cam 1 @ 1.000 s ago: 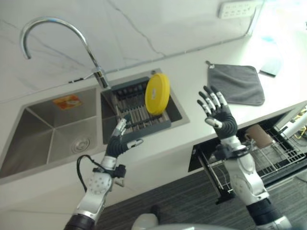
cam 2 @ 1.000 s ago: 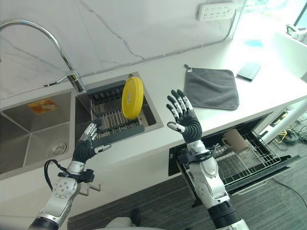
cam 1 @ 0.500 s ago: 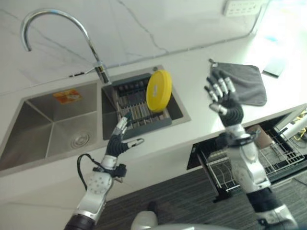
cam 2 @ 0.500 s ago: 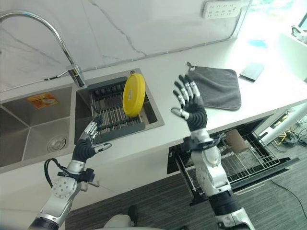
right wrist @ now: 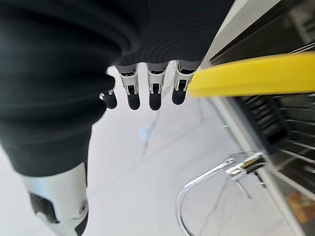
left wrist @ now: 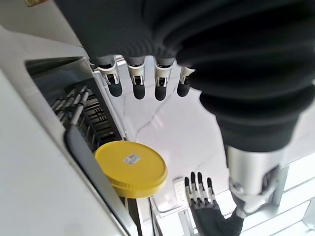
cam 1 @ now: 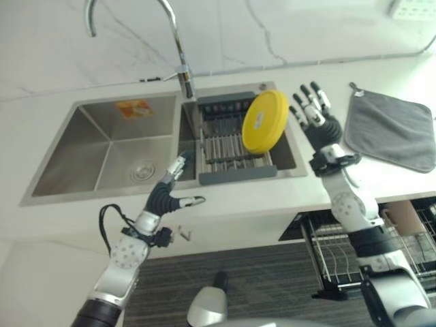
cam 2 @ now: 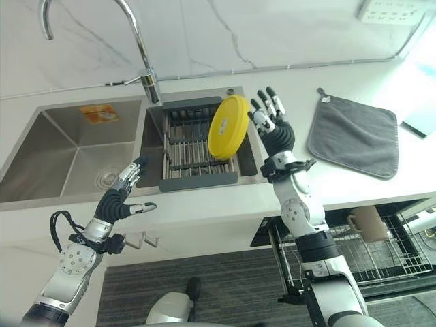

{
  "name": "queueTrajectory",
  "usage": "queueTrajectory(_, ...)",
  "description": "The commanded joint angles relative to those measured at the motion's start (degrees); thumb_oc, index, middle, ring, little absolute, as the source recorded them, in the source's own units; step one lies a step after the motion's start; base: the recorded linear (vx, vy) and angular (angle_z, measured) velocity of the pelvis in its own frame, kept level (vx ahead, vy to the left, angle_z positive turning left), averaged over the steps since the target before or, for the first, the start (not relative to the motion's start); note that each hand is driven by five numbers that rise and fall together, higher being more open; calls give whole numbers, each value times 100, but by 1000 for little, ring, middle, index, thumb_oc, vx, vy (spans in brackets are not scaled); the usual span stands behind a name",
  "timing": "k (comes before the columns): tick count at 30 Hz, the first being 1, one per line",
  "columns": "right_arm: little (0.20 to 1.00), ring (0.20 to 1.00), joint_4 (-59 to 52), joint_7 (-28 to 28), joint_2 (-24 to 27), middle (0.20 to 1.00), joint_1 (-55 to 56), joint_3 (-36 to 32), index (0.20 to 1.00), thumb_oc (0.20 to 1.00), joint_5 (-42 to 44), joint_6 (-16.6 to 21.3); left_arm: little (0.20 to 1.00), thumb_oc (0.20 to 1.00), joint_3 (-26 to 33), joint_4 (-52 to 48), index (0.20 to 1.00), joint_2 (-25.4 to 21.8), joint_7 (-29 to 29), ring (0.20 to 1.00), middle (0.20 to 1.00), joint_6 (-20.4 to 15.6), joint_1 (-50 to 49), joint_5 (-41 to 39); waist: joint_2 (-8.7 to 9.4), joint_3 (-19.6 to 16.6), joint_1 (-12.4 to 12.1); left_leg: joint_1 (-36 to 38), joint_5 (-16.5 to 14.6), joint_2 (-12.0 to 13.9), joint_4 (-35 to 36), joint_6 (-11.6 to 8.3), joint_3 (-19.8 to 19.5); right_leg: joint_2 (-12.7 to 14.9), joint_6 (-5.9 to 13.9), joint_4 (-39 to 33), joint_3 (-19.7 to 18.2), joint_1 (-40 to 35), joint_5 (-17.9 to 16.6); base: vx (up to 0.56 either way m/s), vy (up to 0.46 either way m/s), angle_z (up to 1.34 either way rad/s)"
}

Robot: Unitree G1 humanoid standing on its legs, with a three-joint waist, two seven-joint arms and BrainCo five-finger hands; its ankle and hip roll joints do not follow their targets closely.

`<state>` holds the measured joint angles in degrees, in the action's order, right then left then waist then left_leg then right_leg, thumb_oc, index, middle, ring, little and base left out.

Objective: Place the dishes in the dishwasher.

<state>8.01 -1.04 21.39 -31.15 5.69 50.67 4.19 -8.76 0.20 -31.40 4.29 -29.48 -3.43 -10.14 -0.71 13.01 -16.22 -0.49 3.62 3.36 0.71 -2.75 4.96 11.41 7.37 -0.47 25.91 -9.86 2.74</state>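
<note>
Yellow plate [cam 2: 227, 127] stands on edge, stiff and slick-looking; my open, empty right hand [cam 2: 274, 129] should pinch its rim.

No text, number or sign can be read. The yellow plate [left wrist: 131, 168] carries a small white label on its face, and an orange sticker [cam 1: 133, 108] lies on the wall of the left sink basin [cam 1: 82, 163], but their print is too small to tell.
</note>
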Motion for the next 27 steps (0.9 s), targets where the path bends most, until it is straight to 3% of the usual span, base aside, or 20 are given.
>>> queueTrajectory(1, 1000, 1000, 3, 166, 453, 1000, -273, -233, 1000, 1000, -34, 224, 1000, 1000, 96, -294, 1000, -232, 223, 1000, 1000, -422, 113, -360, -161, -294, -116, -105, -344, 192, -259, -28, -215, 186, -181, 1251, 70, 237, 717, 107, 30, 16)
queueTrajectory(12, 1000, 1000, 494, 547, 957, 1000, -620, -747, 1000, 1000, 62, 987, 1000, 1000, -22, -256, 1000, -447, 417, 1000, 1000, -566, 55, -503, -278, -188, -187, -133, -369, 86, -287, 65, -245, 348, -105, 1470, 93, 344, 757, 32, 8, 7)
queueTrajectory(16, 1000, 1000, 468, 643, 986, 1000, -582, -899, 1000, 1000, 112, 962, 1000, 1000, 10, -244, 1000, -483, 462, 1000, 1000, -585, -3, -569, -292, -188, -177, -103, -399, 82, -299, 87, -199, 388, -87, 1513, 98, 348, 771, 0, 0, 0)
queueTrajectory(23, 1000, 1000, 872, 383, 1050, 1000, -547, -795, 1000, 1000, 330, 472, 1000, 1000, -52, -236, 1000, -505, 494, 1000, 1000, -558, -5, -625, -291, -171, -170, -68, -448, 48, -366, 85, -252, 347, -104, 1506, 10, 338, 783, 21, -13, -1)
queueTrajectory(27, 1000, 1000, 1076, 215, 937, 1000, -495, -689, 1000, 1000, 568, 500, 1000, 1000, -101, -248, 1000, -506, 503, 1000, 1000, -572, 38, -573, -291, -112, -177, -107, -485, 36, -469, 81, -275, 346, -107, 1524, -9, 381, 754, 0, 0, 0)
